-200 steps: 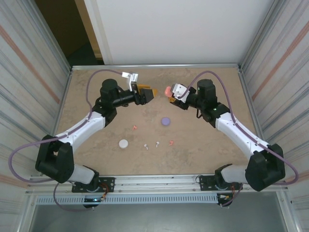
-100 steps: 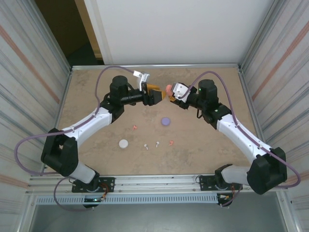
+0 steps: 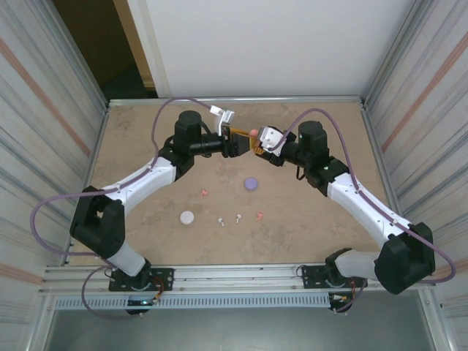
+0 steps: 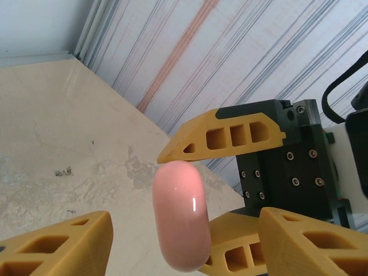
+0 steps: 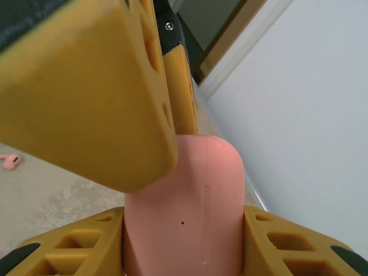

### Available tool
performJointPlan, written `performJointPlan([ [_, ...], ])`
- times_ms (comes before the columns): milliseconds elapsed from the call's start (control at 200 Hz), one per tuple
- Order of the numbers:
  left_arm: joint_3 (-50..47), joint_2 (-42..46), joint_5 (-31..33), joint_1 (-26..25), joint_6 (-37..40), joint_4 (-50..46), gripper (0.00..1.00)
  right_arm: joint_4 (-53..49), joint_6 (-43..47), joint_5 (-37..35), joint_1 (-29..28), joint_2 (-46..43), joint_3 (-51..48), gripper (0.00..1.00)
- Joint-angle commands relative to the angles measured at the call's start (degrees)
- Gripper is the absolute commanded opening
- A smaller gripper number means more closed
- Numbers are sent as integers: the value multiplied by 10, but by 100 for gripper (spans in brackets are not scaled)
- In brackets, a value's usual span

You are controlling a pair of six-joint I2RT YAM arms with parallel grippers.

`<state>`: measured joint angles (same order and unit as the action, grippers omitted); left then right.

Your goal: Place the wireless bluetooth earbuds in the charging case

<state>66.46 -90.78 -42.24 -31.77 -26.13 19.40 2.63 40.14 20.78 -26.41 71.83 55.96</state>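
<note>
My right gripper [image 3: 257,140] holds a coral-pink charging case [image 3: 254,133] up above the far middle of the table. In the right wrist view the case [image 5: 184,218] is clamped between both pads, gripper [image 5: 184,233] shut on it. My left gripper [image 3: 243,144] meets it from the left. In the left wrist view its fingers [image 4: 57,247] straddle the case [image 4: 178,215] with gaps on each side, so that gripper [image 4: 184,244] is open. Two pink earbuds [image 3: 205,193] [image 3: 259,216] and two white earbuds [image 3: 221,222] [image 3: 238,217] lie on the table.
A purple case [image 3: 251,183] lies closed mid-table and a white case [image 3: 187,217] nearer the front left. Striped walls [image 3: 66,110] close in both sides and a white panel stands at the back. One pink earbud [image 5: 8,161] shows below the right wrist.
My left arm has swung right until its fingers reach around the pink case, and its jaws have narrowed. The right arm and the case have stayed still.
</note>
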Motion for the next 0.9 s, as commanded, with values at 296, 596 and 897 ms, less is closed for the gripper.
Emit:
performJointPlan([
  [296, 35, -20, -20, -9, 10, -16, 59, 26, -25, -9, -4, -4, 12, 42],
  [596, 40, -28, -26, -10, 9, -17, 47, 30, -27, -13, -4, -3, 12, 42],
  [897, 42, -30, -31, -9, 9, -18, 30, 31, -31, -14, -5, 0, 13, 42],
])
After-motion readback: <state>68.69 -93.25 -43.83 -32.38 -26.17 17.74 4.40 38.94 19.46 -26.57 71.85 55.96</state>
